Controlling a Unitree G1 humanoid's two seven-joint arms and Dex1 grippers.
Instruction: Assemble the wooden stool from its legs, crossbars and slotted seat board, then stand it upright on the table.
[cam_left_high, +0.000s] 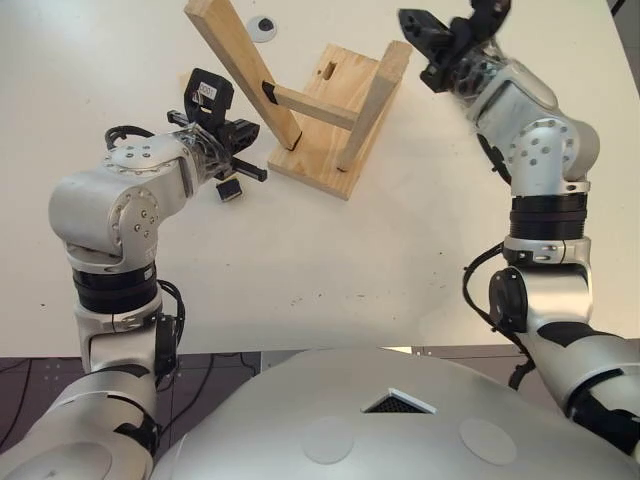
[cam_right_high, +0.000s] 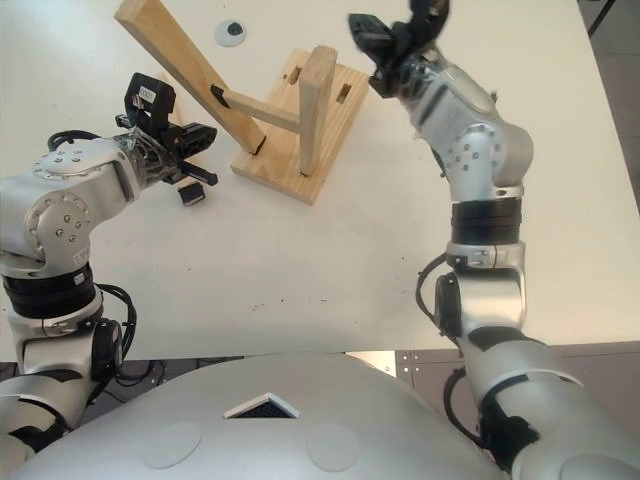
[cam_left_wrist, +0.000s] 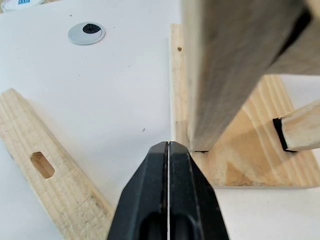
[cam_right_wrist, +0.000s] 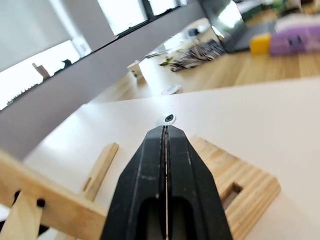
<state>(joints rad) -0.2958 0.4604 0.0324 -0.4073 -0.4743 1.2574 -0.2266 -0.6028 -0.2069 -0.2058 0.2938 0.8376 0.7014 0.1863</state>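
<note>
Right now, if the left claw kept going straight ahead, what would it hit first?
Probably the edge of the seat board, where the upright leg slots in; the left gripper points at that spot. Depth is unclear, so the leg might come first.

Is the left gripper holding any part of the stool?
No, the left gripper is shut on nothing, its tip near the foot of an upright leg on the seat board.
</note>
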